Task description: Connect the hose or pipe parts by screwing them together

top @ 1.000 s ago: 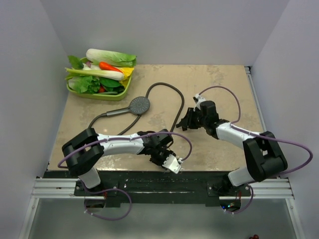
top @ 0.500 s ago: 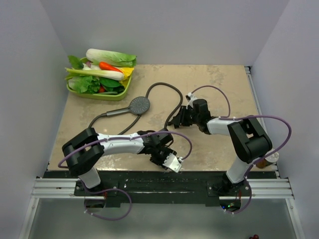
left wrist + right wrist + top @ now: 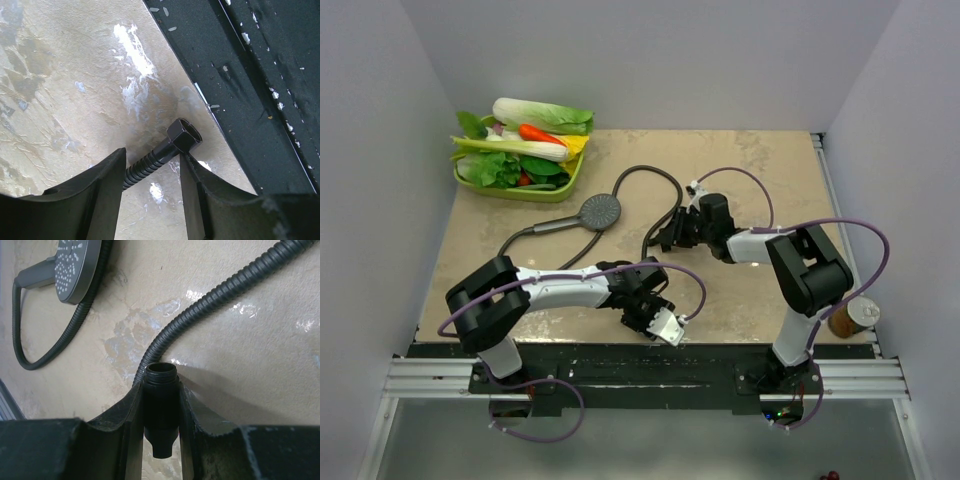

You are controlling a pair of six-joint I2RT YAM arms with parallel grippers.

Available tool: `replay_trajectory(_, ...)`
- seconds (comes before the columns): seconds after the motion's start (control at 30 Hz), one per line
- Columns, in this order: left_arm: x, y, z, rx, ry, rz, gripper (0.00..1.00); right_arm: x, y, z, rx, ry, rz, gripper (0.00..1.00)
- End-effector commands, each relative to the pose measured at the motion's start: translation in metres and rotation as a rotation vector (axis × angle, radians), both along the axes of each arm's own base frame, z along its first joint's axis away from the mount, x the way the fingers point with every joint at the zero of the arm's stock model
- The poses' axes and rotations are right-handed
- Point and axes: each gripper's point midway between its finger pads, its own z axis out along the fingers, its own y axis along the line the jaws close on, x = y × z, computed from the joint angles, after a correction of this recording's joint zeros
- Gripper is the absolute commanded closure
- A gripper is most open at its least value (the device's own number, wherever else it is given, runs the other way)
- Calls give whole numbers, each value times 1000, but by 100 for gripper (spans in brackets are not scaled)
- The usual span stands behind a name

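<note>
The dark grey shower head (image 3: 600, 210) lies face up at mid table, its handle pointing left. The thin dark hose (image 3: 660, 180) loops behind it and runs to the front edge. My left gripper (image 3: 638, 305) is low at that edge, open. In the left wrist view its jaws (image 3: 152, 155) stand apart, with the ribbed hose crossing between them and the hex end nut (image 3: 184, 135) just past the fingertips. My right gripper (image 3: 667, 238) is shut on a short black threaded fitting (image 3: 161, 390), threads pointing outward, just above the hose (image 3: 225, 290). The shower head (image 3: 75, 270) shows at upper left there.
A green tray (image 3: 520, 190) of toy vegetables stands at the back left corner. A brown can (image 3: 850, 315) sits at the right edge by the right arm. The black front rail (image 3: 260, 75) runs just beyond the hose nut. Purple cables arc over both arms.
My right gripper has carried the fitting leftward, up to the hose near the shower head, uncovering the can. My left gripper's jaws have widened around the hose end; that arm stayed put.
</note>
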Motion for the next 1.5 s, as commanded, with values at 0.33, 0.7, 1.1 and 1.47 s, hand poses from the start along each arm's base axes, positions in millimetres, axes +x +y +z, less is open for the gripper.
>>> replay_trajectory(0.33,-25,37,-20,142,61,-126,46,-6,12,-26,-35,81,26,100)
replay_trajectory(0.7,-20,20,-20,110,42,-149,47,-12,13,-31,-35,91,31,100)
replay_trajectory(1.1,-24,3,-17,99,-8,-277,55,-15,15,-32,-27,93,37,100)
replay_trajectory(1.47,-25,19,-25,143,-22,-299,58,-17,15,-30,-23,88,41,100)
